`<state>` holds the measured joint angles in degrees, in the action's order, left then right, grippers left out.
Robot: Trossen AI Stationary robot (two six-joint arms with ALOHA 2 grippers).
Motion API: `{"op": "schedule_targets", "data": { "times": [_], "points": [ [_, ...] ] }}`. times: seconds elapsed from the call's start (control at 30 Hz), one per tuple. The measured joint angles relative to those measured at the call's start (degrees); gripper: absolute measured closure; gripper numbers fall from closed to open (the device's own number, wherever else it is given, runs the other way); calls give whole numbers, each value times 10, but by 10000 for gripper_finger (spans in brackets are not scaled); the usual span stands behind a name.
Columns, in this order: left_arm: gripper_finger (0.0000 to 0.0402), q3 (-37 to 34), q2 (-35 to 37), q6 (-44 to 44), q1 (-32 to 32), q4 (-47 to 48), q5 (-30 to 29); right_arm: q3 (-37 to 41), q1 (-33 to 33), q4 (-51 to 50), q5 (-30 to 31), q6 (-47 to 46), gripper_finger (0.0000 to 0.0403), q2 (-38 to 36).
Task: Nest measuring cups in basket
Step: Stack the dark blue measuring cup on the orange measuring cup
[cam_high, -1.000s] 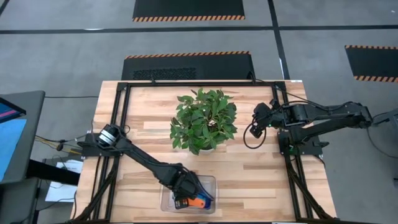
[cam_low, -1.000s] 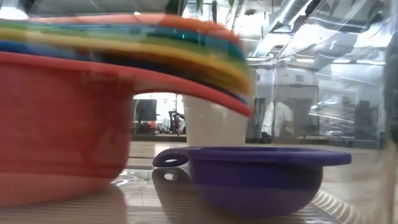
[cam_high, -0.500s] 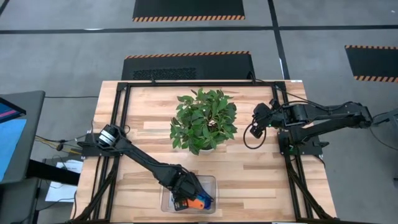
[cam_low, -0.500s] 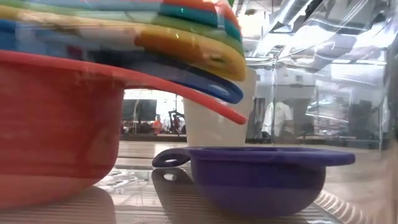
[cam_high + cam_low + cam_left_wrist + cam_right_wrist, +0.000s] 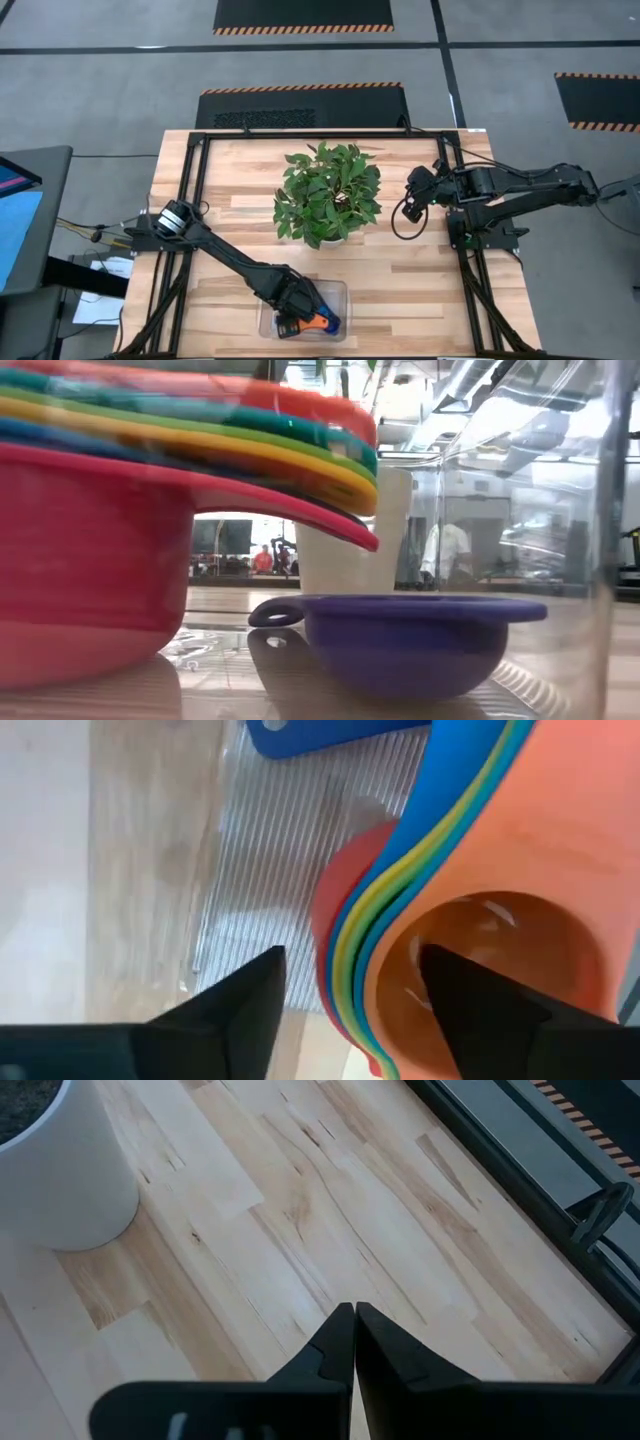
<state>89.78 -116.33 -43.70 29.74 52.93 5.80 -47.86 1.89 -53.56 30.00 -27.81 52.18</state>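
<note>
The nested stack point(image 5: 150, 510) sits in the basket point(image 5: 338, 292) by the table's near edge, the left gripper point(image 5: 350, 980) with its jaws apart around it; the dark blue cup point(image 5: 420, 645) is left. The right gripper point(image 5: 353, 1342) waits shut.

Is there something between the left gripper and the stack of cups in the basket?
Nothing visible. The left gripper stands open directly over the stack of cups in the basket; one finger is over the orange cup.

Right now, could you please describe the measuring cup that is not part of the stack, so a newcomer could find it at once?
Look at the clear plastic rectangular basket at the table's near edge, under the left gripper. Inside it, beside the tall nested stack of coloured cups, sits a single dark blue-purple round plastic measuring cup. It alone stands by itself on the basket floor, empty and low, nothing nested in it.
</note>
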Motion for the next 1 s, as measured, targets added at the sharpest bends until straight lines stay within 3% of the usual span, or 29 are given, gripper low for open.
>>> {"op": "schedule_targets", "data": {
  "times": [0.17, 0.4, 0.73, 1.0],
  "points": [
    [153, 0, 0, 1, -1, -1, 4, 0, 0, 0, 0, 4, 370, 0],
    [166, -1, 0, -52, -2, -1, 45, 0, -2, 0, 0, 13, 370, 0],
    [171, -1, 0, -102, -1, -15, 32, 0, -2, 1, 0, 13, 370, 0],
    [171, -1, 0, -70, 3, -18, 25, 0, -2, 1, 0, 13, 370, 0]
  ]
}}
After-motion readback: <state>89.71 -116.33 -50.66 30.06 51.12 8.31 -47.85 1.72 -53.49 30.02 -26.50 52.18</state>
